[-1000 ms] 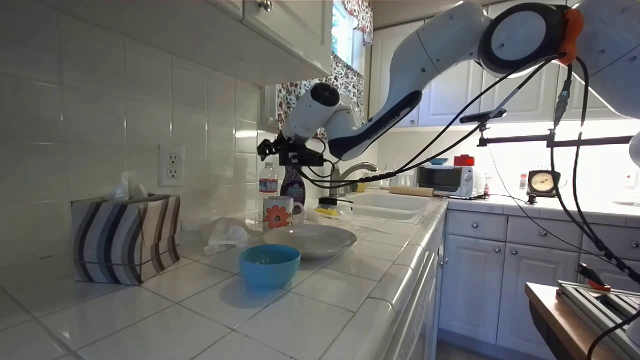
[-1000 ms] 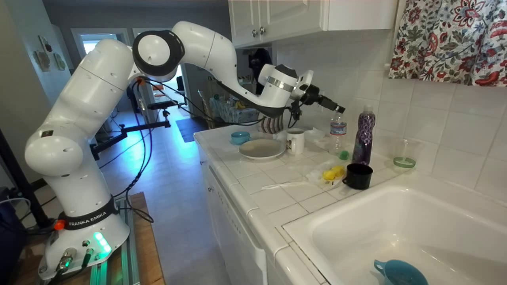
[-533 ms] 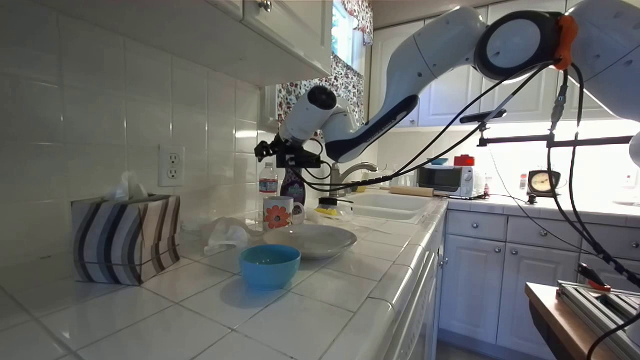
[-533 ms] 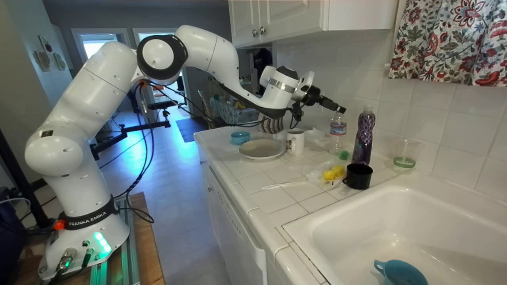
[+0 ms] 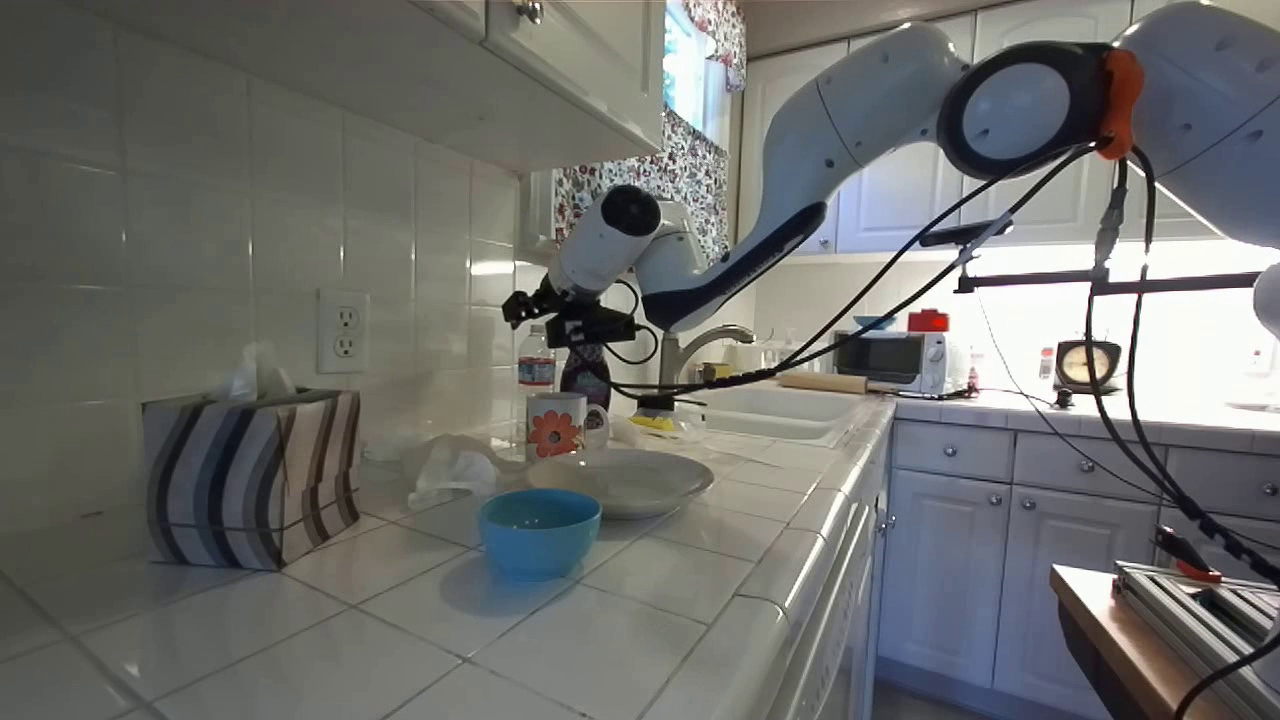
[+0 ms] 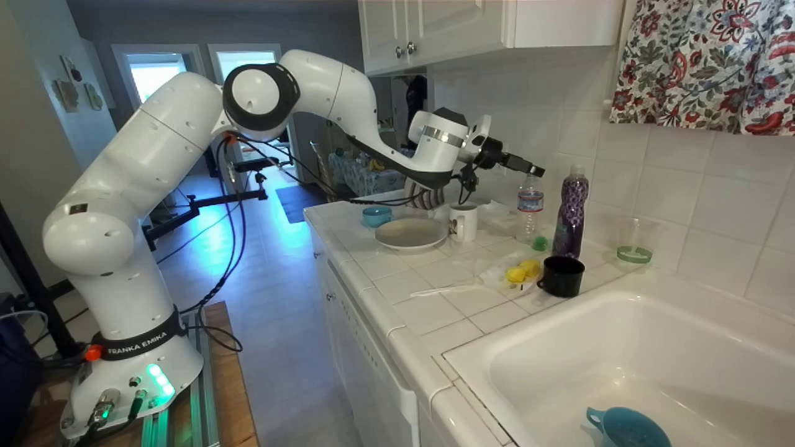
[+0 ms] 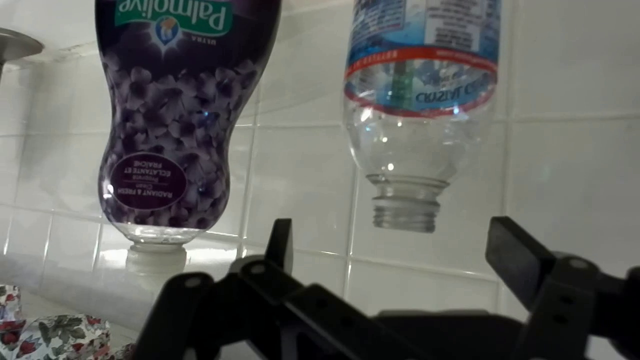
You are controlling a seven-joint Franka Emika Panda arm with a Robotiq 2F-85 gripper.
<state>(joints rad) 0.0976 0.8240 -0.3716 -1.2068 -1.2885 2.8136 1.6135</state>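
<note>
My gripper [image 7: 390,221] is open and empty, with its black finger pads [image 7: 520,257] wide apart. A clear, capless water bottle [image 7: 420,145] with a blue and red label shows between and beyond the fingers in the wrist view, which is upside down. The gripper [image 6: 538,171] is near the top of this bottle [image 6: 530,208] in an exterior view; I cannot tell whether they touch. A purple Palmolive soap bottle [image 7: 170,115] stands beside the water bottle. It also shows in both exterior views [image 6: 570,214] [image 5: 588,378], partly hidden in one of them.
A flowered mug [image 5: 552,428], plate [image 5: 620,480], blue bowl [image 5: 540,535] and striped tissue box [image 5: 250,480] stand on the counter. A black cup [image 6: 561,276], yellow item [image 6: 523,271] and clear cup [image 6: 635,242] are near the sink [image 6: 472,366]. Wall tiles rise behind the bottles.
The arm has lowered and reached slightly forward, towards the tiled wall. The gripper has moved a little down and left in an exterior view. The objects on the counter have not moved.
</note>
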